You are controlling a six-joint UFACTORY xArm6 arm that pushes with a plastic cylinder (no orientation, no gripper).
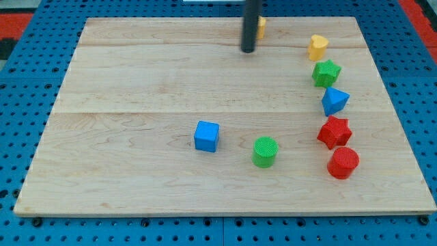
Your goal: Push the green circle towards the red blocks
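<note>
The red circle (343, 162) and red star (334, 131) sit right of the green circle (265, 151). My tip (248, 50), fingerless, stands far above it; approach pending: get round its left side.

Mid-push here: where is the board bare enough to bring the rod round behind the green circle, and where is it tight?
Bare: the whole left half of the board, and the middle between my tip and the blue cube. A gap lies between the green circle and the cube. Crowded: the right edge, where yellow heart, green star, blue triangle, red star, red cylinder stack closely.
</note>
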